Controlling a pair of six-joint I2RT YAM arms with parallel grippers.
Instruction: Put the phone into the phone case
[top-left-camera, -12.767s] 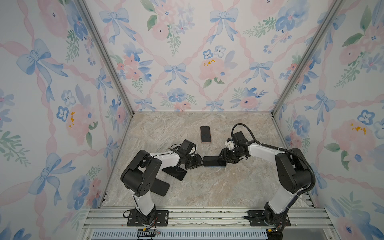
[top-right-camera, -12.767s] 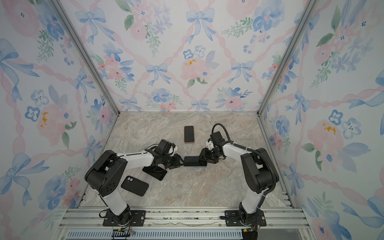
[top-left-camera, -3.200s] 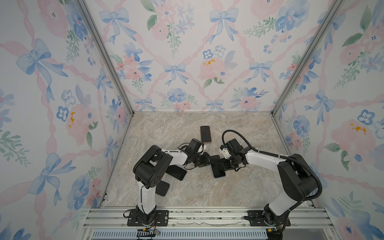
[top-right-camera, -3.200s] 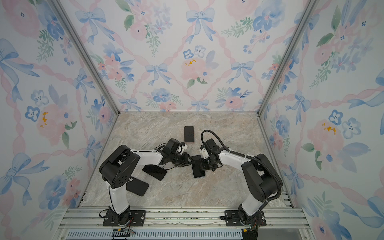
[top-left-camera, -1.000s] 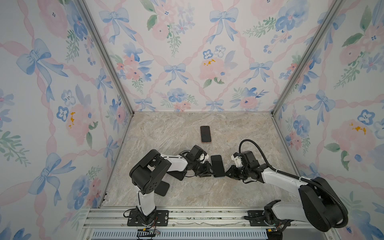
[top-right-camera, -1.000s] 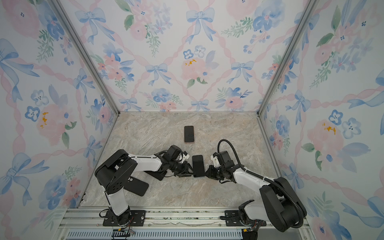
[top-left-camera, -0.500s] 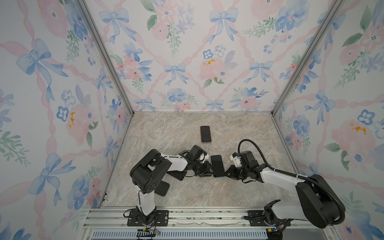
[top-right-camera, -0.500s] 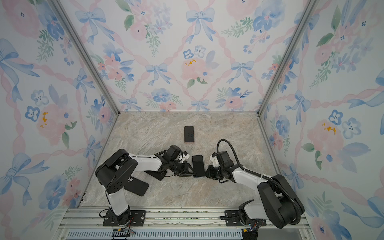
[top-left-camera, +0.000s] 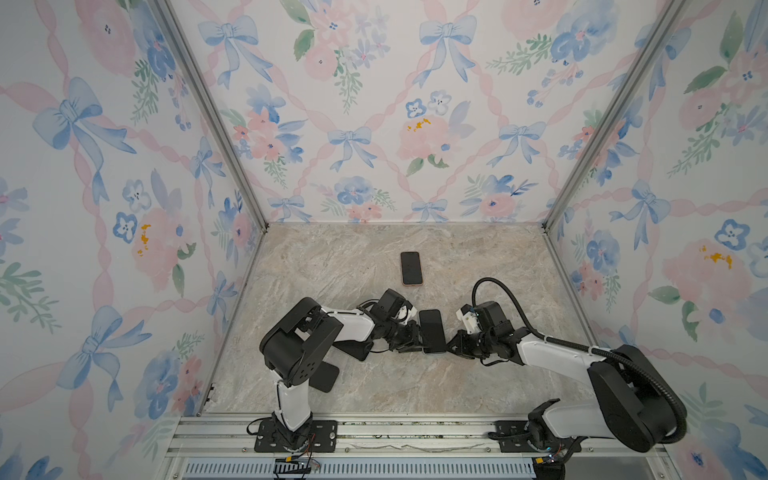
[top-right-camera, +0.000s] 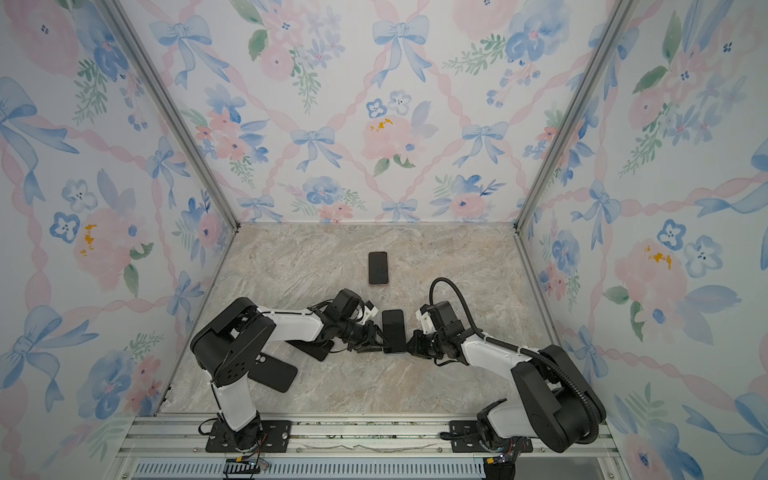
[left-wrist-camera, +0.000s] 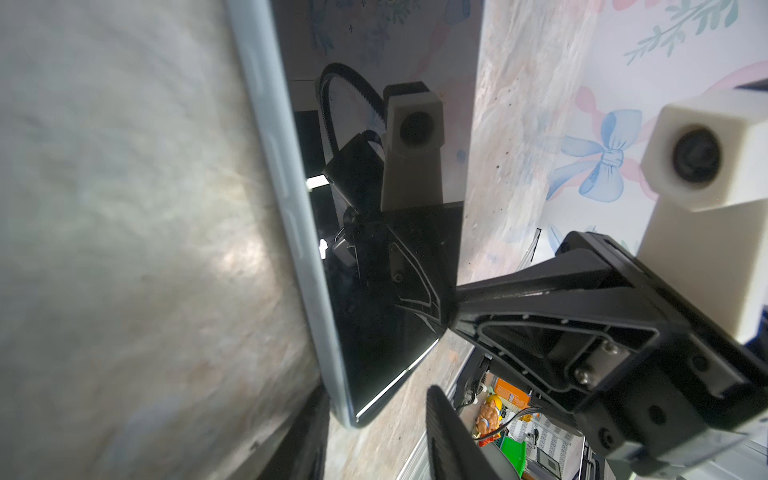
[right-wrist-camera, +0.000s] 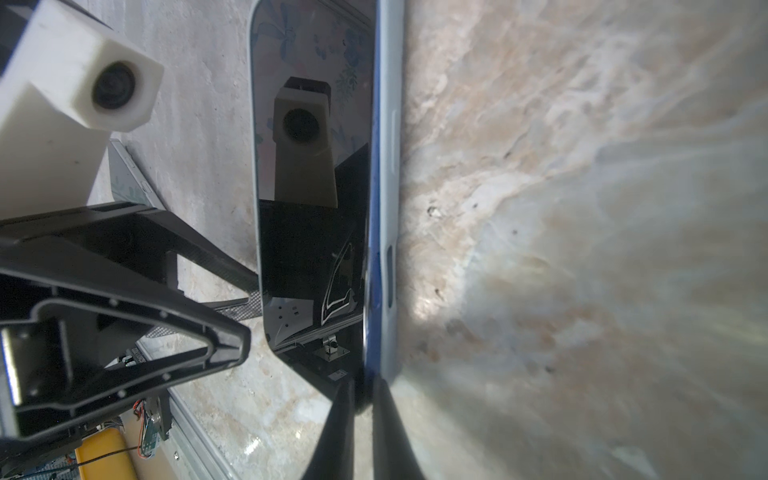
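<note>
Right gripper (top-left-camera: 450, 345) has slid in towards the phone (top-left-camera: 431, 330) since a second ago; its jaws are pressed together, tips at the near corner. Nearest lies a dark spare case (top-left-camera: 325, 377). Beyond it the phone sits screen-up between both grippers, a pale phone case (right-wrist-camera: 390, 199) along its blue edge. Left gripper (top-left-camera: 417, 338) straddles the opposite corner, jaws partly apart; whether it clamps I cannot tell. Farthest rests a second phone (top-left-camera: 411, 268), markings too small to read

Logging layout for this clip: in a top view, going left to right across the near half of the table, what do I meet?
black phone case → left gripper → middle phone → right gripper
</note>
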